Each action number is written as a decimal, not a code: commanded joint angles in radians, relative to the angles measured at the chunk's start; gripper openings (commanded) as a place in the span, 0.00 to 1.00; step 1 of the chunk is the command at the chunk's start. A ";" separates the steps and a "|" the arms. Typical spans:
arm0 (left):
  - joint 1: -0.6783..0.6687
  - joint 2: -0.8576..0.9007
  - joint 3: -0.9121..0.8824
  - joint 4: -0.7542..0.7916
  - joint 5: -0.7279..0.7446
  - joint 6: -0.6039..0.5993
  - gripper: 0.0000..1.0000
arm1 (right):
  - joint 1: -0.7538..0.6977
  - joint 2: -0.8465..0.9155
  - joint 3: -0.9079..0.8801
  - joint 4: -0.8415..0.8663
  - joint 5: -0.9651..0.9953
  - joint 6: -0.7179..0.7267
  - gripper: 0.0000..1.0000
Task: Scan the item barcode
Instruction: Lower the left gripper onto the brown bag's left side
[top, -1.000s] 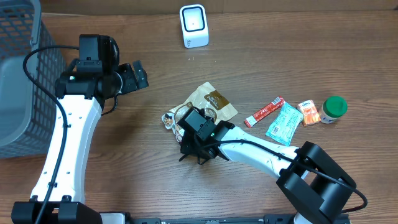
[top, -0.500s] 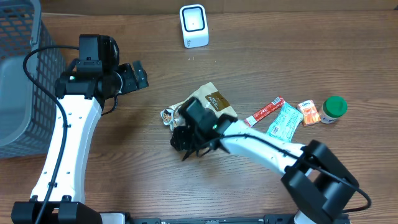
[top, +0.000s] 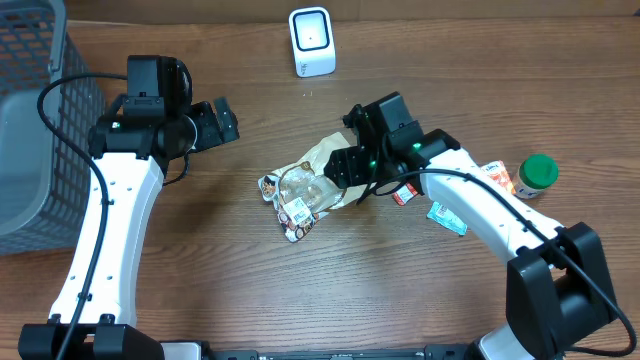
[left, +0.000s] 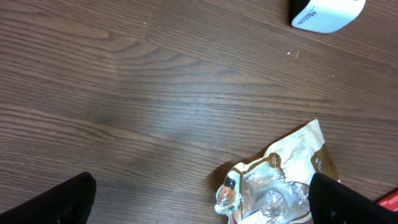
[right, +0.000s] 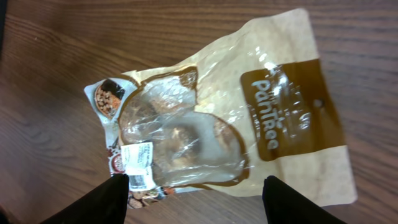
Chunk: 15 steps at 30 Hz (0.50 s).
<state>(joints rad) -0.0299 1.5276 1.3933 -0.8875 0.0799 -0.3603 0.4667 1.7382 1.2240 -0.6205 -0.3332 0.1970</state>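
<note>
The item is a tan snack bag (top: 318, 182) with a clear window, lying flat on the table; in the right wrist view the bag (right: 249, 106) shows a white barcode label (right: 139, 163) facing up. My right gripper (top: 352, 166) hovers over the bag's right part, open (right: 196, 202), holding nothing. The white scanner (top: 311, 42) stands at the table's far edge. My left gripper (top: 216, 122) is open to the left of the bag, well apart from it. In the left wrist view the gripper (left: 205, 202) is empty, with the bag (left: 280, 186) at the lower right and the scanner (left: 326, 12) top right.
A grey mesh basket (top: 30, 130) fills the left edge. To the right of the bag lie an orange packet (top: 497, 180), a teal packet (top: 446, 216) and a green-capped jar (top: 538, 173). A red stick (top: 404, 196) peeks out under my right arm.
My right gripper has opened and let go of the bag, then swung up and to the right. The bag now lies flat with its label up. The left arm is unmoved.
</note>
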 joint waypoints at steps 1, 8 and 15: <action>0.003 -0.006 0.008 -0.019 0.068 -0.006 1.00 | -0.013 -0.014 0.013 0.005 0.004 -0.050 0.72; -0.015 -0.003 -0.023 -0.112 0.106 -0.011 0.49 | -0.013 -0.011 0.013 0.008 0.079 -0.072 0.80; -0.123 0.001 -0.192 -0.080 0.108 -0.014 0.45 | -0.013 -0.007 0.013 0.016 0.124 -0.075 0.82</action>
<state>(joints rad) -0.0990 1.5276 1.2785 -0.9920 0.1654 -0.3672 0.4561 1.7382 1.2240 -0.6132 -0.2455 0.1364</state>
